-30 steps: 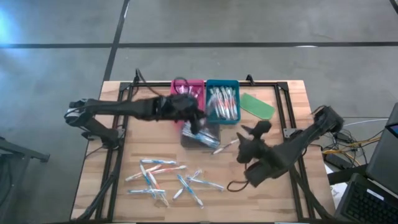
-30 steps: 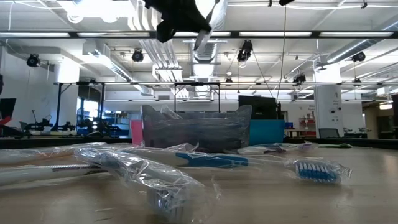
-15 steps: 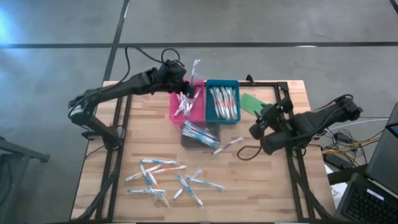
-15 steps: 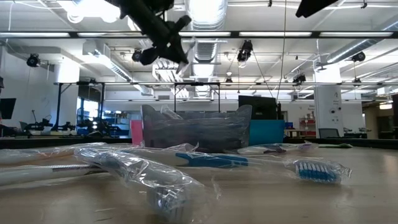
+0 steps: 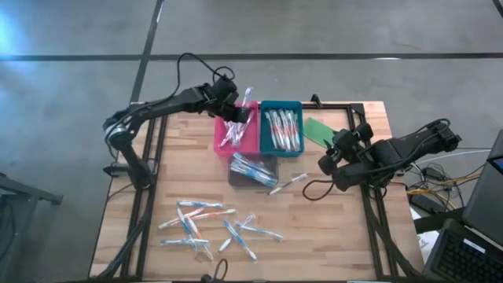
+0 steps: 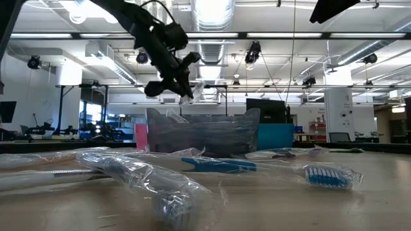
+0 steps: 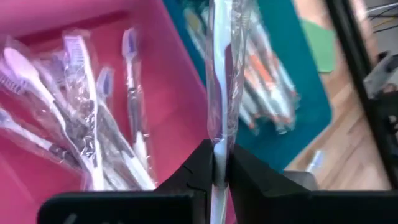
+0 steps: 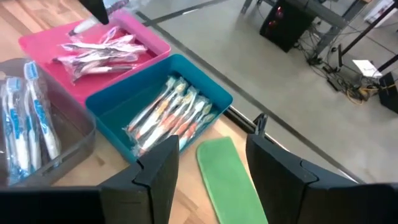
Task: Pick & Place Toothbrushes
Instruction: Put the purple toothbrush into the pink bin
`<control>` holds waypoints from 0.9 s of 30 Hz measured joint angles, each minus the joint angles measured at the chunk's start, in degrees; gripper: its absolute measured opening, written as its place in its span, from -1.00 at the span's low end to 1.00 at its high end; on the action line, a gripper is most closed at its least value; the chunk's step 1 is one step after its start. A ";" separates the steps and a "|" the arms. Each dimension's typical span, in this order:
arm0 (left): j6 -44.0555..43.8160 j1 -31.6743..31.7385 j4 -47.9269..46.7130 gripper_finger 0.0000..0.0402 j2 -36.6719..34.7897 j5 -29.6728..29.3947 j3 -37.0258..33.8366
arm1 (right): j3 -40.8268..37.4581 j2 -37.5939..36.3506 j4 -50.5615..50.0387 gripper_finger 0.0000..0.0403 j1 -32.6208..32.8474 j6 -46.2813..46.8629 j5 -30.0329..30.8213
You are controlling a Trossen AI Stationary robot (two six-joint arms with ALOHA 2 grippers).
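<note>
Pink is where the action sits: at about eleven o'clock on the table the left gripper [image 5: 233, 104] hangs over the pink tray [image 5: 253, 144], jaws clamped on a wrapped brush [image 7: 222, 87] that points up and away from the fingers, directly above the pile of brushes already lying in that tray. This looks like the placing step, with the pick done and the drop pending. The next move, I'd say, calls for lowering a touch and opening over the pink tray, not over the teal tray [image 5: 280, 106] just beside it at twelve. Below those, the grey tray [image 5: 234, 180] holds blue brushes, and loose brushes [image 5: 211, 226] wait at seven o'clock. Over at three o'clock the right gripper [image 5: 336, 155] hovers with jaws apart, holding nothing, near the green pad [image 5: 325, 133].
</note>
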 joint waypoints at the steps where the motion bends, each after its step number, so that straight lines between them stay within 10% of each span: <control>1: 0.19 0.29 0.01 -0.82 0.70 0.04 0.00 | 0.00 0.08 0.00 -0.12 0.00 -0.19 0.00; 27: 5.67 2.94 -8.31 -0.82 16.17 0.73 6.16 | 0.00 0.17 -0.22 -0.32 0.00 -1.91 0.07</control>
